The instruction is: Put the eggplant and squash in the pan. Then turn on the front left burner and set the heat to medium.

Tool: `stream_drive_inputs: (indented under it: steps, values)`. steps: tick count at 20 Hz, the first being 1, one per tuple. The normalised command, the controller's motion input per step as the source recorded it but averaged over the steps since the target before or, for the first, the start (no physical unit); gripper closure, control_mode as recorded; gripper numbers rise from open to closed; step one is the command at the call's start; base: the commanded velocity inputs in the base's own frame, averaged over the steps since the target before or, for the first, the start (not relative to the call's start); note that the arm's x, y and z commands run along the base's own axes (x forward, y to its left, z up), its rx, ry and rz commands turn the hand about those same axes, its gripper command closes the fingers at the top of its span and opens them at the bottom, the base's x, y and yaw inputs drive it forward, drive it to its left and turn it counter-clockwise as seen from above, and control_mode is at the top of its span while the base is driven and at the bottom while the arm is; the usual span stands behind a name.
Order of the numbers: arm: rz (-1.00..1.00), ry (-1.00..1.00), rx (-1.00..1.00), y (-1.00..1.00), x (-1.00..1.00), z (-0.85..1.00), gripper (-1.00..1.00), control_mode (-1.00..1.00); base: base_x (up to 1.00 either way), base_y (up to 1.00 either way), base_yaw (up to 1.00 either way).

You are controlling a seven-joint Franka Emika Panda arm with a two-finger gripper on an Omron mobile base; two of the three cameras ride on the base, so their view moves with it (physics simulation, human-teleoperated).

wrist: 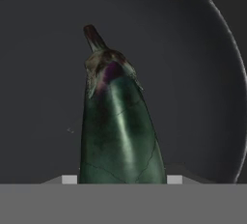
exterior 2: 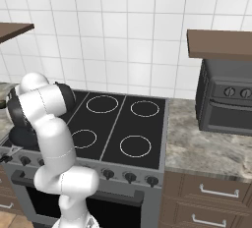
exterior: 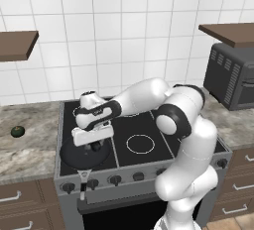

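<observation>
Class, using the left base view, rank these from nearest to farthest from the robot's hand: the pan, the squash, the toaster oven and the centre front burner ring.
1. The pan, directly under the hand, front left of the stove.
2. The centre front burner ring, just to its right.
3. The squash, on the left counter.
4. The toaster oven, far right, at the back.

Black glass stove point(exterior: 149, 125) set between two marbled counter point(exterior: 30, 140) stretches. Pan point(exterior: 74, 157) sits on the stove's front left corner. Squash point(exterior: 18, 131) lies on left counter. Toaster oven point(exterior: 233, 75) stands on right counter.
</observation>
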Motion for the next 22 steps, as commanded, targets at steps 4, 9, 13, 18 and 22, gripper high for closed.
stream_drive_inputs:
  steps: [4, 9, 13, 18, 22]
  values:
    - [0.00, 0.00, -0.01, 0.00, 0.00, -0.17, 1.00, -1.00, 0.00, 0.00, 0.00]
    - [0.00, 0.00, -0.01, 0.00, 0.00, -0.09, 1.00, -1.00, 0.00, 0.00, 0.00]
    - [0.00, 0.00, 0.00, 0.00, 0.00, 0.00, 1.00, -1.00, 0.00, 0.00, 0.00]
    - [0.00, 0.00, 0.00, 0.00, 0.00, 0.00, -1.00, -1.00, 0.00, 0.00, 0.00]
    - [0.00, 0.00, 0.00, 0.00, 0.00, 0.02, -1.00, -1.00, 0.00, 0.00, 0.00]
